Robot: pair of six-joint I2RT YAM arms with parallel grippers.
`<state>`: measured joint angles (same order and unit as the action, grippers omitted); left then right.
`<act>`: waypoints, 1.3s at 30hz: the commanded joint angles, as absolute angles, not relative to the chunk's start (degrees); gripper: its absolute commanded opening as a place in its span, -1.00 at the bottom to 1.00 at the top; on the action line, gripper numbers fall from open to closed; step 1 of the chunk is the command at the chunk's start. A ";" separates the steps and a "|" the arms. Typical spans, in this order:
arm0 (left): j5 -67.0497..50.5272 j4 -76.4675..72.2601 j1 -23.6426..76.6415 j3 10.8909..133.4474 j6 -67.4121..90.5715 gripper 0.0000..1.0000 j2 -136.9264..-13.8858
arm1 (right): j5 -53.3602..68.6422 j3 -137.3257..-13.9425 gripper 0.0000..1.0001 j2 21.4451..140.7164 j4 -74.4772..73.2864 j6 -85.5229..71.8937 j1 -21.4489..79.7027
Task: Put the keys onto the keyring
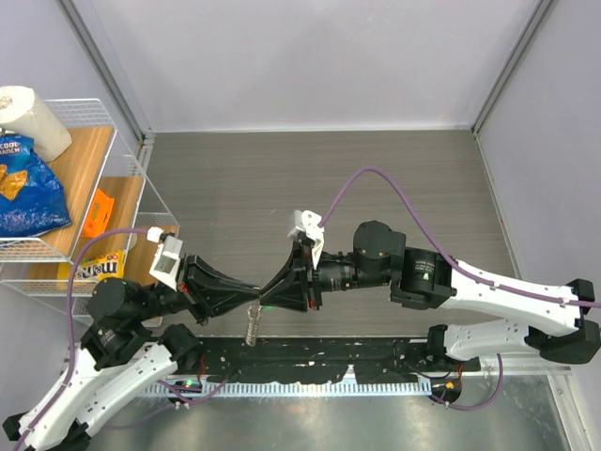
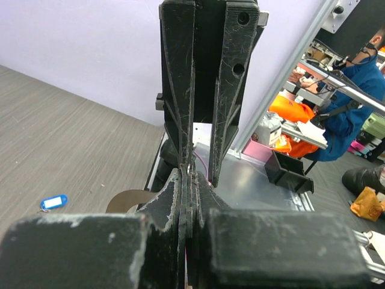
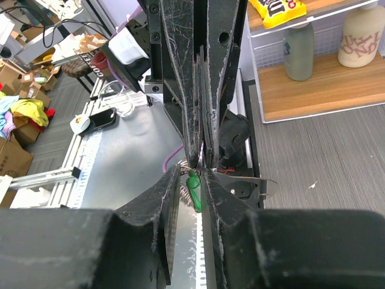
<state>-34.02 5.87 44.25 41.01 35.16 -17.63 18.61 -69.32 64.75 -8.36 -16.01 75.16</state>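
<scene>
keyring [image 1: 252, 324] up off the table [image 1: 282, 178], near its front edge, dangling strap-down under the meeting point of the two arms; threading step in hand by the look of it, first key brought up to the ring

left gripper [image 2: 187, 176] clamped right down, no gap between the fingers, pinching the top of the keyring at the very tips; thin wire of the ring just showing there in the right wrist view, too fine to make out the split

right gripper [image 3: 194, 180] tip to tip with it, slightly open and still opening, not gripping the green key [image 3: 194, 190], which is just below the fingertips; contact between key and wire impossible to tell

blue key [image 2: 53, 201] flat on the table, well apart from both grippers, untouched

next, probably: hold the left pinch firm and level, take hold of the green key again, then work it round the coil; calls for very fine alignment, small slow corrections, and a grip free of slip or twist on such a small key; after that, a trip down to the table for the blue one
</scene>
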 commanded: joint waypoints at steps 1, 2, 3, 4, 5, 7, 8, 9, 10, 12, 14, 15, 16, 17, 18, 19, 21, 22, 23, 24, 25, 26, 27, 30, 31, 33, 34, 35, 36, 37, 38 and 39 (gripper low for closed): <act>-27.78 -4.74 44.12 40.43 36.65 -1.00 -16.96 | 18.90 -68.12 -0.48 63.72 -7.38 -15.91 76.55; -27.69 -5.27 44.12 40.26 36.82 -1.00 -16.79 | 18.64 -68.03 -0.47 63.55 -7.47 -15.82 76.55; -27.51 -6.06 44.12 39.99 37.09 -1.00 -16.79 | 18.02 -67.85 -0.48 63.11 -7.56 -15.65 76.55; -27.60 -6.93 44.12 39.64 37.52 -1.00 -16.79 | 17.67 -67.68 -0.47 63.02 -7.38 -15.38 76.55; -27.86 -7.73 44.12 39.46 37.79 -1.00 -16.70 | 16.71 -67.59 -0.47 62.23 -7.47 -15.12 76.55; -28.12 -8.87 44.12 39.11 38.49 -1.00 -16.87 | 14.61 -67.76 -0.45 61.18 -7.99 -14.59 76.64; -28.39 -9.40 44.12 39.11 38.67 -1.00 -17.05 | 13.63 -67.94 -0.43 60.74 -8.35 -13.89 76.55; -28.74 -9.93 44.12 38.94 39.11 -1.00 -17.22 | 12.32 -68.37 -0.43 60.12 -8.96 -13.63 76.55; -28.91 -10.63 44.12 38.76 39.46 -1.00 -17.31 | 11.70 -68.55 -0.43 59.68 -9.40 -13.01 76.55; -29.35 -12.12 44.12 38.32 40.07 -1.00 -17.31 | 10.20 -69.08 -0.42 58.89 -10.02 -12.22 76.55; -29.71 -13.18 44.21 38.06 40.60 -1.00 -17.14 | 9.15 -69.35 -0.42 57.84 -10.28 -11.69 76.55; -29.71 -13.27 44.12 38.06 40.52 -1.00 -17.14 | 8.79 -69.52 -0.40 57.66 -10.28 -11.34 76.55; -29.79 -13.27 44.12 38.06 40.69 -1.00 -17.23 | 8.35 -69.70 -0.39 57.31 -10.20 -11.08 76.55; -29.88 -13.71 44.12 37.88 40.78 -1.00 -17.31 | 8.35 -69.96 -0.38 57.22 -10.20 -10.90 76.55; -29.88 -13.97 44.12 37.79 40.96 -1.00 -17.31 | 8.35 -70.40 -0.39 57.30 -10.20 -10.81 76.55; -29.97 -14.58 44.12 37.53 41.22 -1.00 -17.40 | 8.44 -70.66 -0.38 57.39 -10.11 -10.90 76.55; -30.15 -15.20 44.21 37.44 41.40 -1.00 -17.31 | 8.70 -71.45 -0.39 57.74 -9.76 -10.81 76.55; -30.06 -15.38 44.21 37.35 41.57 -1.00 -17.31 | 8.88 -71.98 -0.38 58.09 -9.76 -10.64 76.64; -30.06 -15.47 44.12 37.27 41.57 -1.00 -17.14 | 8.96 -72.16 -0.38 58.27 -9.67 -10.72 76.55; -29.88 -15.56 44.12 37.18 41.57 -1.00 -17.23 | 9.05 -72.68 -0.39 58.53 -9.32 -10.72 76.55; -29.80 -15.56 44.12 37.09 41.57 -1.00 -17.23 | 9.14 -72.77 -0.38 58.54 -8.97 -10.64 76.55; -29.71 -15.82 44.21 37.09 41.66 -1.00 -17.14 | 9.31 -73.21 -0.38 58.71 -8.36 -10.90 76.55; -29.62 -15.99 44.12 36.92 41.66 -1.00 -17.05 | 9.40 -73.39 -0.38 58.71 -8.26 -10.90 76.55; -29.44 -16.52 44.12 36.48 41.84 -1.00 -17.14 | 10.19 -74.44 -0.38 59.32 -7.21 -11.08 76.55; -29.62 -16.78 44.21 36.39 41.92 -1.00 -17.14 | 10.46 -74.88 -0.38 59.50 -7.12 -11.16 76.55; -29.36 -17.05 44.12 36.30 42.01 -1.00 -17.23 | 10.55 -75.58 -0.38 60.38 -7.21 -11.42 76.55; -29.36 -17.05 44.12 36.30 42.01 -1.00 -17.23 | 10.63 -76.11 -0.40 60.64 -7.21 -11.51 76.55; -29.36 -17.22 44.12 36.21 42.01 -1.00 -17.23 | 10.90 -76.20 -0.41 60.99 -7.03 -11.77 76.55; -29.44 -17.40 44.12 36.21 42.01 -1.00 -17.23 | 11.07 -76.46 -0.43 61.26 -6.86 -11.95 76.55; -29.36 -17.40 44.12 36.12 42.01 -1.00 -17.23 | 11.34 -76.73 -0.44 61.61 -6.68 -12.13 76.55; -29.27 -17.49 44.12 36.21 42.01 -1.00 -17.23 | 11.42 -76.82 -0.44 61.87 -6.68 -12.13 76.55; -29.27 -17.58 44.12 36.21 42.01 -1.00 -17.31 | 11.51 -77.16 -0.45 62.31 -6.68 -12.39 76.55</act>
